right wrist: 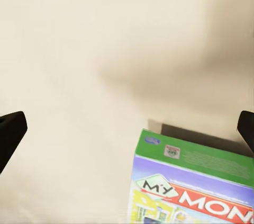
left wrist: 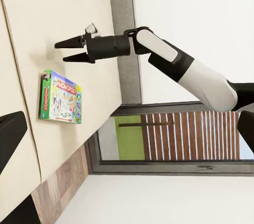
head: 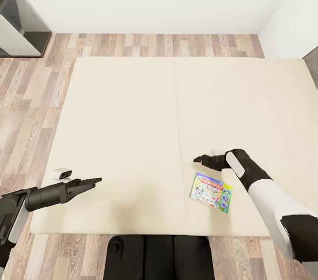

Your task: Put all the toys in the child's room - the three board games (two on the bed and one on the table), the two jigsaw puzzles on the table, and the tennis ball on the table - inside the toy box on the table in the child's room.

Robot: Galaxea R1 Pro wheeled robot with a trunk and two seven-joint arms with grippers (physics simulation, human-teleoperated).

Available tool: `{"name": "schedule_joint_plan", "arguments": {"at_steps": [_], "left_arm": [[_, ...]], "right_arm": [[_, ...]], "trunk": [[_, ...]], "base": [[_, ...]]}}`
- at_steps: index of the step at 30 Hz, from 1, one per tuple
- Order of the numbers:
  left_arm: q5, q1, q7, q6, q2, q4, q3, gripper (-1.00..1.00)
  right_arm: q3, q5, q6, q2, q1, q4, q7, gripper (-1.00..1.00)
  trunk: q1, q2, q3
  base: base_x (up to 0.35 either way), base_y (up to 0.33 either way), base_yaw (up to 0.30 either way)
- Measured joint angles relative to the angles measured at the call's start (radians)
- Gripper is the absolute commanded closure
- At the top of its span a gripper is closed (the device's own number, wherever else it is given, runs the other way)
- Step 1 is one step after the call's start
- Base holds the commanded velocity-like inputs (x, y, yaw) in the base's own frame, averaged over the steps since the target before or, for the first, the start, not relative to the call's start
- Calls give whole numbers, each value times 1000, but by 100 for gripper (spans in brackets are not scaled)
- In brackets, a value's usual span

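One board game, a pale green colourful flat box, lies flat near the front edge of the bed's right cream pad. My right gripper hovers open just past the box's far edge, with nothing between its fingers. The right wrist view looks down on the box, with my right gripper's jaws spread wide. My left gripper hangs open and empty over the left pad's front part. From the left wrist view I see the box and the right gripper above it.
Wood-plank floor surrounds the low bed. A grey and white shelf unit stands at the back left against the white wall. A window shows beyond the bed. My dark base sits against the bed's front edge.
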Motion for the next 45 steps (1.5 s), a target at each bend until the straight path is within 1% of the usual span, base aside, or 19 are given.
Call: {"name": "schedule_joint_plan", "arguments": {"at_steps": [3,8,16,29,35,45], "left_arm": [[0,0,0,0,0,0,0,-100],[0,0,0,0,0,0,0,-100],[-1,0,0,0,0,0,0,-100],[0,0,0,0,0,0,1,-100],[0,0,0,0,0,0,1,-100],[0,0,0,0,0,0,1,-100]], "right_arm": [[0,-1,33,1,0,-4,-1,-100],[0,-2,61,4,1,-27,-2,-100],[0,-2,71,7,2,-39,-3,-100],[0,-4,77,8,2,-39,-2,-100],[0,-5,96,8,3,-36,-3,-100],[0,-4,102,8,7,-35,-2,-100]], "trunk": [[0,0,2],[0,0,3],[0,0,7],[0,0,24],[0,0,32],[0,0,35]], "base": [[0,0,0],[0,0,0],[0,0,-52],[0,0,-131],[0,0,-121],[0,0,-18]]}}
